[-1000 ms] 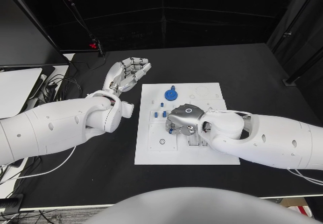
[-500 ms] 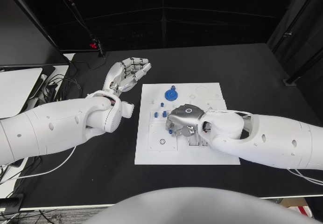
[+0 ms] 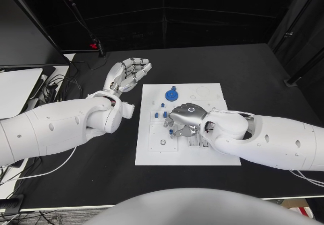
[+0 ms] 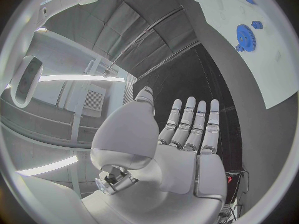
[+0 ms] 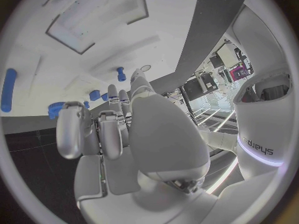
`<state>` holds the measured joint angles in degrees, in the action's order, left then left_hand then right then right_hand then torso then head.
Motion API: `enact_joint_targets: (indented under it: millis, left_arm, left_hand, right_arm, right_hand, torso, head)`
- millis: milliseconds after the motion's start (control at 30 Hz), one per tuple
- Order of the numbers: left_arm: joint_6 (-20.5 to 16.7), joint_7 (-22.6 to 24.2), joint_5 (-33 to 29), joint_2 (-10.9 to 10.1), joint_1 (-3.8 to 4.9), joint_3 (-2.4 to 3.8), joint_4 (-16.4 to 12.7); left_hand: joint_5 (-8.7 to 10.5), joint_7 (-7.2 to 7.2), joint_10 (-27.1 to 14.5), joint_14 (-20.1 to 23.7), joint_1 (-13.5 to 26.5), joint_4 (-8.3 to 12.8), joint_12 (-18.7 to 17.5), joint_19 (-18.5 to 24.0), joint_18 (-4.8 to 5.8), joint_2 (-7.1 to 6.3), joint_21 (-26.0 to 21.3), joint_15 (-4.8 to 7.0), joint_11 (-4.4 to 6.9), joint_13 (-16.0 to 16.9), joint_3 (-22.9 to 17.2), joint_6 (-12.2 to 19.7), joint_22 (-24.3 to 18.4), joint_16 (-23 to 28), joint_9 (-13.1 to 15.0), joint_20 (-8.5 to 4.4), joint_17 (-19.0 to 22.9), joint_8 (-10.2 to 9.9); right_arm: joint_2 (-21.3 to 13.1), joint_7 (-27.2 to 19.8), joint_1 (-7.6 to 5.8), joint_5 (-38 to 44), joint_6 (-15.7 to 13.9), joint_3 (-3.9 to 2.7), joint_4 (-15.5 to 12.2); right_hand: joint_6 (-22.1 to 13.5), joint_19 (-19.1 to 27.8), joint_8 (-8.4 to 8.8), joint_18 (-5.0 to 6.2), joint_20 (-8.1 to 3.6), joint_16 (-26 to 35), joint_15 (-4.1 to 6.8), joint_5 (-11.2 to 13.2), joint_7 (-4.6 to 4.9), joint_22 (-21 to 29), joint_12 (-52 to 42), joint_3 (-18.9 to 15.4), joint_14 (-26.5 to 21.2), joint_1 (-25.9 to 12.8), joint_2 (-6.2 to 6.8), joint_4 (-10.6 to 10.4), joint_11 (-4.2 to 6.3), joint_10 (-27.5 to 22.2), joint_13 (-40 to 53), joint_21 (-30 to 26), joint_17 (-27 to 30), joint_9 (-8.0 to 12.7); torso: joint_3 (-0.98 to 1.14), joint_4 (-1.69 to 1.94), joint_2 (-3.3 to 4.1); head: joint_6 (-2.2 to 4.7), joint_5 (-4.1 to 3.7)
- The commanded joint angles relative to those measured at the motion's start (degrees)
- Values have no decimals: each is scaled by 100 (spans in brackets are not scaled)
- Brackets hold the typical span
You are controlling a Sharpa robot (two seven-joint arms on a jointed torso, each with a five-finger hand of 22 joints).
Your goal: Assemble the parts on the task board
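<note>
"sharpa" lettering on the robot's white body, right wrist view

— What is the board [image 3: 154,154] made of?
— It looks like matt white plastic, smooth. The gear [image 3: 171,95] at its far edge is blue plastic with a slight sheen.
— And the hands?
— The right hand [image 3: 183,119] over the board is brushed silver metal; the left hand [image 3: 128,74] beside it is mostly white with silver joints. The worktop [image 3: 256,75] is matt black.
</note>
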<state>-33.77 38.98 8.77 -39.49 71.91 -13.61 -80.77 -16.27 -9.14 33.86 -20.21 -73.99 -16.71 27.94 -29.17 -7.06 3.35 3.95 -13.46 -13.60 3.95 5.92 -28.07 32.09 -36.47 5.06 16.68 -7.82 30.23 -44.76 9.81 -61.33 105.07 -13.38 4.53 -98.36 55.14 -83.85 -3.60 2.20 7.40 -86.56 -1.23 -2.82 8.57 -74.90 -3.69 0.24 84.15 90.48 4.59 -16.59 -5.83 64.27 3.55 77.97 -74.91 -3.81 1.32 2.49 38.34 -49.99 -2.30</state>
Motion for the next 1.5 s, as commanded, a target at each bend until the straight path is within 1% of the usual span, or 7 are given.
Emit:
enact_joint_targets:
  millis: [33, 233, 367, 533, 833, 1200, 1500]
  left_arm:
    - [45, 413, -3, 0, 7, 6, -3]
    - [50, 421, -3, 1, 6, 6, 10]
    - [48, 422, -3, 1, 5, 6, 15]
    - [51, 427, -3, 25, 4, 5, 33]
    - [44, 429, -3, 29, 1, 5, 35]
    - [42, 428, -3, 20, 0, 5, 38]
    - [39, 426, -3, 17, -1, 5, 36]
  left_hand:
    - [-27, -670, -29, 45, 14, 2, 18, -43, 41, 49, 22, 6, 9, -5, 44, 57, -5, -27, -10, -5, 5, 30]
    - [-30, -671, -35, 49, 11, 1, 23, -46, 41, 55, 22, 5, 7, -7, 51, 63, -6, -33, -14, -5, 12, 34]
    - [-31, -672, -43, 53, 13, 0, 25, -47, 41, 56, 22, 5, 6, -9, 59, 69, -8, -37, -17, -5, 18, 36]
    - [-31, -672, -43, 53, 13, 0, 25, -47, 41, 56, 22, 5, 6, -9, 59, 69, -8, -37, -17, -5, 18, 36]
    - [-31, -672, -43, 53, 13, 0, 25, -47, 41, 56, 22, 5, 6, -9, 59, 69, -8, -37, -17, -5, 18, 36]
    - [-32, -674, -51, 58, 13, -1, 29, -45, 41, 61, 23, 4, 4, -10, 68, 76, -14, -43, -21, -5, 26, 40]
    - [-32, -674, -51, 58, 13, -1, 29, -45, 41, 61, 23, 4, 4, -10, 68, 76, -14, -43, -21, -5, 26, 40]
  right_arm:
    - [-129, -324, -6, -546, -1137, -4, -73]
    - [-736, -950, -124, -2090, -1766, -13, -363]
    - [-1052, -1517, -364, -3043, -1674, -15, -312]
    - [-1283, -1844, -492, -3488, -1498, -13, -87]
    - [-1431, -1350, -541, -2779, -1115, -5, 251]
    - [-1396, -638, -526, -1983, -517, -1, 351]
    - [-1296, -256, -492, -1733, -118, 0, 413]
  right_hand:
    - [-2, 17, -33, 99, 10, 55, -23, 8, 85, -1016, -14, -4, 398, -69, 2, 13, -23, -65, 6, -41, -660, -9]
    - [-31, -3, -36, 92, 59, 65, -100, 1, 209, -1011, -8, 70, 400, -123, -43, 25, -124, -238, 4, -38, -638, -11]
    - [-158, -36, -5, 80, 98, 44, -141, -3, 250, -1028, -22, 105, 412, -153, -83, 31, -166, -379, 7, 10, -672, 3]
    - [-359, -53, -2, 77, 129, 49, -160, -11, 253, -1036, -43, 93, 409, -212, -84, 29, -181, -562, 11, 31, -645, 8]
    - [-496, -40, -11, 88, 128, 73, -145, -4, 227, -1022, -78, 64, 396, -319, -25, 10, -164, -737, 14, -2, -583, 3]
    - [-454, -49, -67, 85, 101, 106, -115, 0, 182, -1027, -163, 120, 380, -393, 64, 4, -131, -791, 29, 10, -501, -21]
    - [-283, -52, -144, 87, 53, 109, -53, 4, 23, -1024, -352, 208, 380, -374, 54, 18, -52, -637, 42, 4, -482, -42]
  torso:
    - [3, -7, -2]
    - [-4, 12, -3]
    - [-8, -12, -9]
    - [-5, 14, -5]
    - [-2, -6, 3]
    - [1, -4, 3]
    - [2, -3, 9]
  head:
    - [-1, -1]
    - [-1, -50]
    - [-1, -43]
    - [-1, -110]
    - [-1, -108]
    - [-1, -127]
    - [-1, -101]
